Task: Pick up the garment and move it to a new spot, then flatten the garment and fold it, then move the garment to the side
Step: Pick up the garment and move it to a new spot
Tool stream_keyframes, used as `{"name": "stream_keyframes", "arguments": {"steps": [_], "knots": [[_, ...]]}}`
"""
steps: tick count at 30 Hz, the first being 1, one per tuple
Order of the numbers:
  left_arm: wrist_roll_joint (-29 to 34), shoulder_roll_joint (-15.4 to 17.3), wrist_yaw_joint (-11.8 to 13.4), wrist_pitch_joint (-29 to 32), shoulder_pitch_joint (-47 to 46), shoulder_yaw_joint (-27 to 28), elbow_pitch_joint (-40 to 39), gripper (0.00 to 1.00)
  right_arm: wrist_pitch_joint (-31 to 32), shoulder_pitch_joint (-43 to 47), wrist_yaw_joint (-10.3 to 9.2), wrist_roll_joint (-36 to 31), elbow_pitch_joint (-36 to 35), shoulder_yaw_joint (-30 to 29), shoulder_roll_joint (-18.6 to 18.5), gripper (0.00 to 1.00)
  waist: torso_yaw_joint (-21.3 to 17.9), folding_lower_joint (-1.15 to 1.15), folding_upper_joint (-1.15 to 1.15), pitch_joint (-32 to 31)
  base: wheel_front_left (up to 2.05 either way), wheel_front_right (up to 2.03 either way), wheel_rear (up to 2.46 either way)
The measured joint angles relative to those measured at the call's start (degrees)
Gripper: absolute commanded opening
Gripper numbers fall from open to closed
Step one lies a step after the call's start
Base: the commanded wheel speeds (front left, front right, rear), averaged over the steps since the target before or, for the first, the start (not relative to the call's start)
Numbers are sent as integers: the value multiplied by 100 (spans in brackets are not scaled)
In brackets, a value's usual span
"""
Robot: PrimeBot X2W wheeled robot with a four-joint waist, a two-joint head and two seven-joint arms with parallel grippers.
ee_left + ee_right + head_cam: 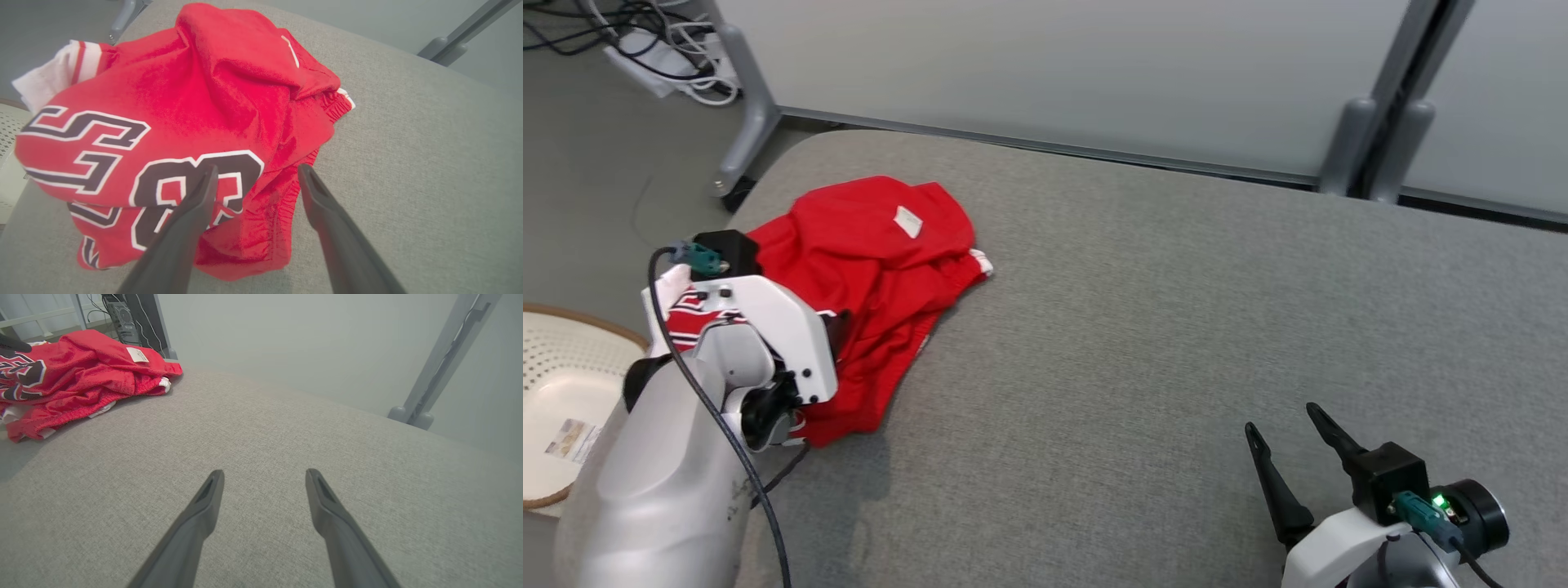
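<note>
On the grey padded surface [1176, 327], head view: you find the red garment [874, 261] lying in a crumpled heap near the far left corner, a white label showing on top. The left forearm [670, 465] reaches over the near edge of the heap and hides its own fingers here. The right gripper [1282, 418] sits at the lower right with its fingers spread and nothing between them, well apart from the cloth. A pale perforated basket [556, 384] stands off the left edge. Left wrist view: the left gripper [255, 171] has its jaws wide, with the tips over the near fold of the garment, where the black-and-white numerals and the elastic hem bunch up. No cloth is pinched, and you cannot tell whether the tips touch the fabric. Right wrist view: the right fingers stand wide over bare grey surface, with the garment far off at the upper left. Assessment: by how things lie, no step is complete. The garment is neither lifted, flattened nor folded. The first pick looks about to start, with the move, the flattening, the fold and the final shift aside all remaining.
</note>
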Motion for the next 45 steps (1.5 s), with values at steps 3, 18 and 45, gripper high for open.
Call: {"name": "stream_keyframes", "arguments": {"steps": [3, 18, 45], "knots": [[86, 188, 212, -245, -79, 55, 333, 100, 145, 39, 1, -75, -322, -10, -4, 100, -319, 0, 0, 143, 0, 0, 0], [372, 513, 747, -560, -353, 0, 1259, 0, 331, 236, 0, 40, -714, 16, -29, 100, -803, 0, 0, 305, 0, 0, 0], [126, 377, 54, -1270, -1937, -165, -1484, 0, -666, 266, 0, 910, 538, -229, 3, 100, -1790, 0, 0, -1311, 0, 0, 0]]}}
